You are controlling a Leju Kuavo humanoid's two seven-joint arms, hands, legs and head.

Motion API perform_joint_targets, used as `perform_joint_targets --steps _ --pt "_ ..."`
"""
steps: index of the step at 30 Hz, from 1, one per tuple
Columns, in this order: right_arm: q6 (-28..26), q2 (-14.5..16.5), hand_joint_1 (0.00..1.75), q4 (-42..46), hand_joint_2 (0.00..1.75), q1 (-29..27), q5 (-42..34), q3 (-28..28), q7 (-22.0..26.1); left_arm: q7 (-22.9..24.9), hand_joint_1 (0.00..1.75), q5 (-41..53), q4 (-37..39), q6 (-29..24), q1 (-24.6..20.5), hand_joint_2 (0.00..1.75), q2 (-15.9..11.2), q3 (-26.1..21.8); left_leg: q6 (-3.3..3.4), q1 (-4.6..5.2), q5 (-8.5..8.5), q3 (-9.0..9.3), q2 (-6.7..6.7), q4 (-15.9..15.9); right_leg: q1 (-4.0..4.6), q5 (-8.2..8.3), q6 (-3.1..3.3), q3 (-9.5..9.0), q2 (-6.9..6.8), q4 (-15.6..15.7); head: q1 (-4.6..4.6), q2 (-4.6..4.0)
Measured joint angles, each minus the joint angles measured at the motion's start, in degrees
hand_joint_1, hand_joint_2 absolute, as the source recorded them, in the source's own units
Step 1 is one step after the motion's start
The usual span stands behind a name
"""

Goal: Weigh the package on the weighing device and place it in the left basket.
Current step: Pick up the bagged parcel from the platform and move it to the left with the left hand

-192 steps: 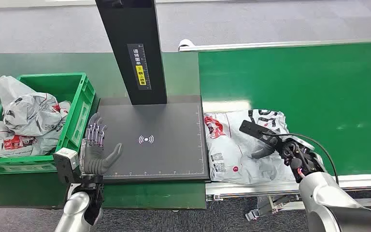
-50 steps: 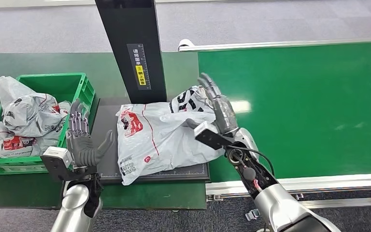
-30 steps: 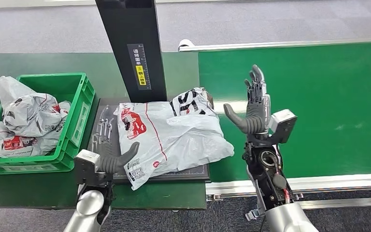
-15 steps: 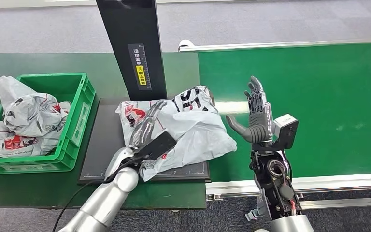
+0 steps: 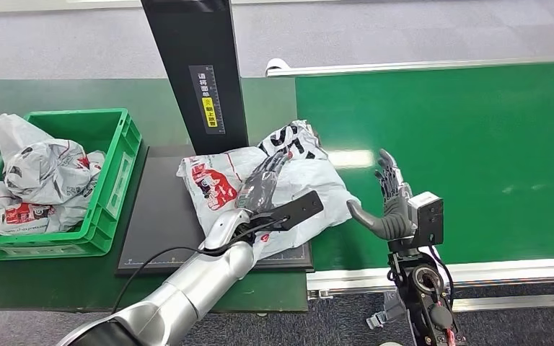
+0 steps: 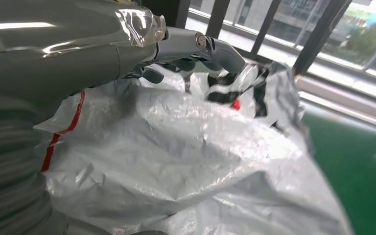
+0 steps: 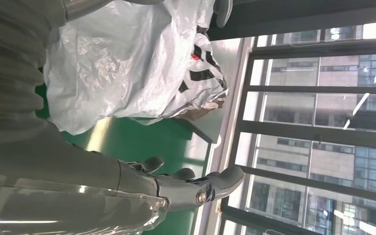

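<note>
While the white courier bag (image 5: 274,191) lies across the scale platform's (image 5: 160,216) right edge, the left hand (image 5: 263,186) rests flat on it, gripping nothing; close firmly before lifting toward the green crate (image 5: 119,169); right hand (image 5: 389,205) stays spread, empty.

left hand (image 6: 176,46) — fingers extended | over white package (image 6: 186,161)

I'm showing silver arm tubes, dark grey hands — left hand (image 5: 263,186), right hand (image 5: 389,205) — black wrist plates, black cable (image 5: 160,256) trailing.
</note>
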State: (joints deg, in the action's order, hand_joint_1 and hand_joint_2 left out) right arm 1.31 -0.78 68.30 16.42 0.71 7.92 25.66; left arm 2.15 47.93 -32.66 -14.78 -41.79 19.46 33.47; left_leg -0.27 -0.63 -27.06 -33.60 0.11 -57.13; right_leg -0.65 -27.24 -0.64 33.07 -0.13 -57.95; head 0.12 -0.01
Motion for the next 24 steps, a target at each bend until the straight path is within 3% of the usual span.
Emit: perform_joint_targets --steps 2,3,4,10,17,21,24 --pt "0.1 0.1 0.00 0.1 1.75 -0.2 0.7 -0.4 0.1 2.7 1.36 2.0 2.0 3.0 -0.7 1.75 0.2 1.3 0.00 0.00 0.01 0.01 0.00 0.0 0.00 0.00 0.00 -0.02 0.00 0.0 0.00 0.01" --pt "0.2 0.2 0.00 0.1 1.75 -0.2 1.0 -0.6 0.2 3.8 1.64 3.1 3.0 4.8 -0.9 1.75 0.3 2.0 0.00 0.00 0.01 0.02 0.00 0.0 0.00 0.00 0.00 -0.03 0.00 0.0 -0.01 0.00" --pt "0.3 0.4 0.00 0.1 1.75 -0.2 1.3 -0.8 0.3 4.6 1.71 4.2 4.0 6.4 -1.0 1.75 0.3 2.6 0.00 0.00 0.01 0.02 0.00 0.0 0.00 0.01 0.00 -0.04 0.00 0.0 -0.01 0.00" --pt "0.5 1.2 0.00 0.4 1.75 -0.3 2.9 -2.1 0.4 6.4 1.75 9.5 7.4 10.9 -1.5 1.75 0.2 5.2 0.00 0.00 0.00 0.09 -0.05 0.0 0.00 -0.01 -0.01 -0.14 -0.01 0.0 -0.01 -0.01" --pt "0.6 1.5 0.00 2.4 1.75 -1.6 4.7 -3.3 0.1 4.5 1.75 11.6 8.0 13.9 -2.3 1.75 0.1 5.9 0.01 0.00 -0.02 0.31 -0.05 0.0 0.00 -0.02 -0.01 -0.37 -0.01 0.0 0.01 0.00" --pt "0.8 1.6 0.00 3.4 1.75 -2.3 5.0 -4.0 -0.6 3.7 1.75 11.4 8.0 13.6 -2.3 1.75 0.1 5.9 0.01 0.00 -0.02 0.43 -0.04 0.0 0.00 -0.02 -0.01 -0.48 -0.01 0.0 0.01 0.00" --pt "1.8 1.8 0.00 4.3 1.75 -3.4 4.0 -4.7 -1.6 0.7 1.75 8.8 8.0 9.7 -1.8 1.75 0.1 5.1 0.01 0.00 -0.02 0.46 -0.05 0.0 0.00 -0.02 -0.01 -0.49 -0.01 0.0 0.01 0.00"
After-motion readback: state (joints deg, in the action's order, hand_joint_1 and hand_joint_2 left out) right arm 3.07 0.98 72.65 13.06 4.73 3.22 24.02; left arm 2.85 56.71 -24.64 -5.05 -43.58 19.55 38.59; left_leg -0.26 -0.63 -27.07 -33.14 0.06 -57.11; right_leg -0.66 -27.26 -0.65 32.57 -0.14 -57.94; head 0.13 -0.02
